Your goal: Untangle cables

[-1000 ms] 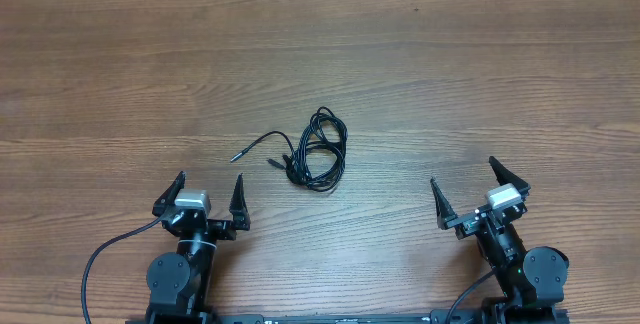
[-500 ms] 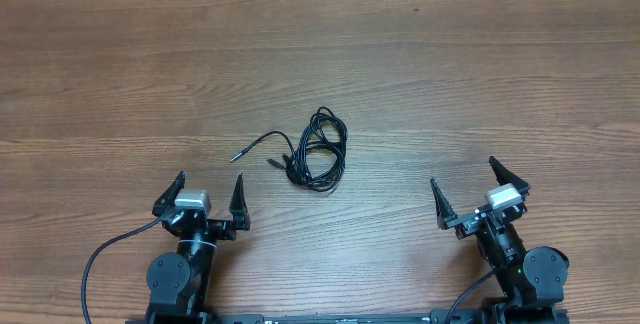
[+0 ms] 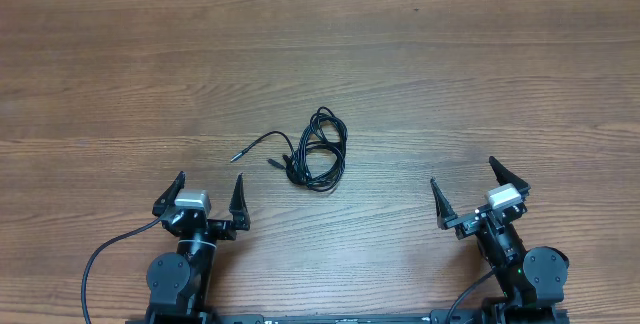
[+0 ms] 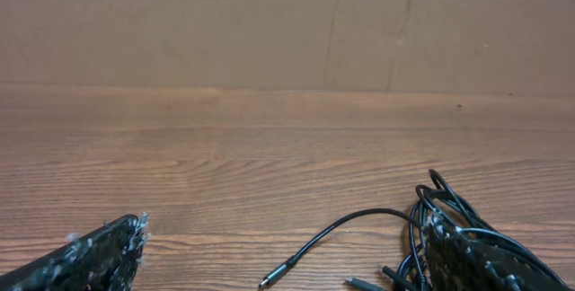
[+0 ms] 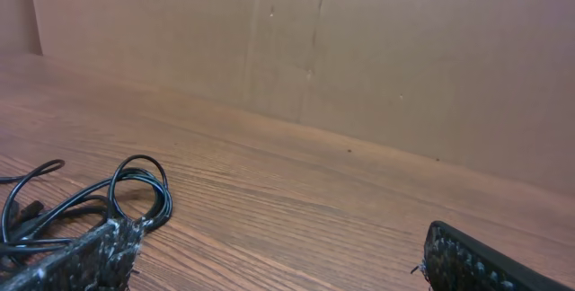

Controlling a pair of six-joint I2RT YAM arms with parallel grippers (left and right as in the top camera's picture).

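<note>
While the cables (image 3: 318, 151) are seen lying in one bunched, looped knot near the middle of the wooden table (image 3: 120, 74), the task is judged to be not yet begun: no cord is separated and nothing is held. At the left, the left gripper (image 3: 209, 179) is placed by the near edge, with its jaws wide apart and empty. Further right, one free cord end (image 3: 240, 150) is stretched out of the bunch toward the left, and a second short plug end (image 3: 273, 163) is seen just beside the loops. How many cords are inside cannot be counted. At the right, the right gripper (image 3: 463, 172) is also placed by the near edge, jaws wide apart, nothing between them. All the pulling out and laying apart is judged to be left. Bare wood is seen on every side of the bunch, so much room is given for spreading. The far side is closed by a cardboard wall (image 4: 180, 22), well apart from the bunch.
</note>
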